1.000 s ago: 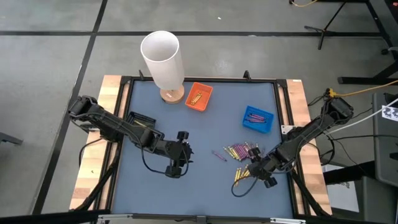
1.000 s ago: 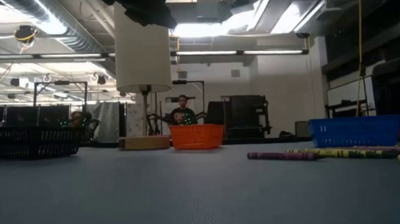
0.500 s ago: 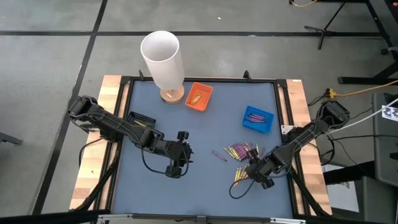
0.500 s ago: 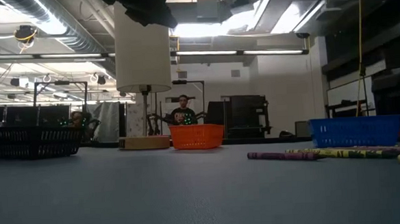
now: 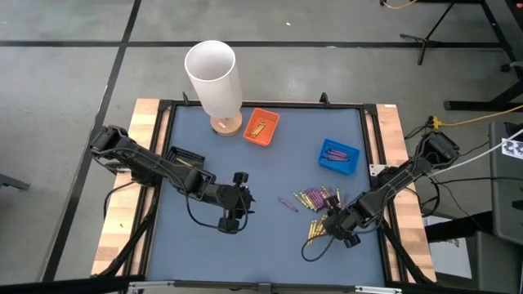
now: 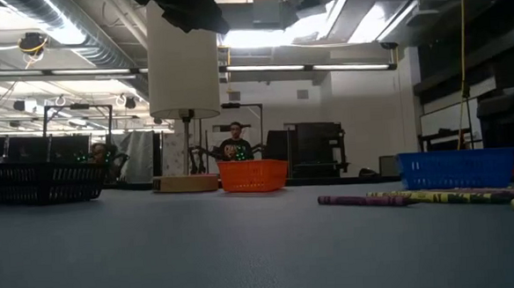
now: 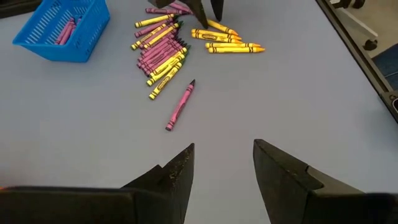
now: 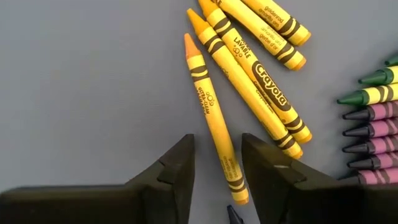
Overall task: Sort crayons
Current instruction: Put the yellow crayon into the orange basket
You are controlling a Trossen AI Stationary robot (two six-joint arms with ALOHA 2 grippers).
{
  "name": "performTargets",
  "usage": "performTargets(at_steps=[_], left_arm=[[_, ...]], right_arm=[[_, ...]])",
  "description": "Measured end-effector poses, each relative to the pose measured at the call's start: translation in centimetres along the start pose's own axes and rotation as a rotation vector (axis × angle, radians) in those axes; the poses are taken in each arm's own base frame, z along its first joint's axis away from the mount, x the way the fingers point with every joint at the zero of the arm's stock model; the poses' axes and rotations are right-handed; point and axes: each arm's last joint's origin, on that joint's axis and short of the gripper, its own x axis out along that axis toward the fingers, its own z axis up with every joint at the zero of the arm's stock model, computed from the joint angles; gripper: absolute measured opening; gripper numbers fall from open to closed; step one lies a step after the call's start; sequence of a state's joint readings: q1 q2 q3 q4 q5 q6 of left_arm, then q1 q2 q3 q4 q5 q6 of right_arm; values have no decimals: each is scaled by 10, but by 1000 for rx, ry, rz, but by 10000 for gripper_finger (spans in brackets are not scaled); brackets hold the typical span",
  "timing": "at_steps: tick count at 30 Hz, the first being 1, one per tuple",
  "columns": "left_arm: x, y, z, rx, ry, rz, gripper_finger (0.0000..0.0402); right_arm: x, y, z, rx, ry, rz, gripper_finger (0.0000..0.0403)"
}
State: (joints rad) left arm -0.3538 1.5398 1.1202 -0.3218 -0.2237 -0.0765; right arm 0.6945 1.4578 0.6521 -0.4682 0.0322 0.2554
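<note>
High view: the left gripper was positioned over bare worktop near its centre. The right gripper was placed low over the loose crayons, which were spread toward the front right corner. An orange tray with yellow crayons was located near the back edge, beside a white cylinder. A blue tray with purple crayons was set nearer the right edge.

Low view: the orange tray and blue tray were seen across the worktop, with crayons lying flat at the right. A person was visible in the room behind.

Left wrist view: the left gripper was held parted and empty. One purple crayon was seen apart from the main pile.

Right wrist view: the right gripper was parted, its fingers on either side of one end of a yellow crayon lying flat; contact could not be determined.
</note>
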Motion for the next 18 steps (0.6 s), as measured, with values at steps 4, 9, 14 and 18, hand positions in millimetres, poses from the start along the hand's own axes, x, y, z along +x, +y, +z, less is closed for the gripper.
performTargets(at_steps=[4,9,14,18], left_arm=[[0,0,0,0,0,0,149],[0,0,0,0,0,0,149],[0,0,0,0,0,0,149],[0,0,0,0,0,0,149]], right_arm=[[0,0,0,1,-1,-2,95],[0,0,0,1,-1,-3,55],[0,0,0,1,0,-2,26],[0,0,0,1,3,12,17]])
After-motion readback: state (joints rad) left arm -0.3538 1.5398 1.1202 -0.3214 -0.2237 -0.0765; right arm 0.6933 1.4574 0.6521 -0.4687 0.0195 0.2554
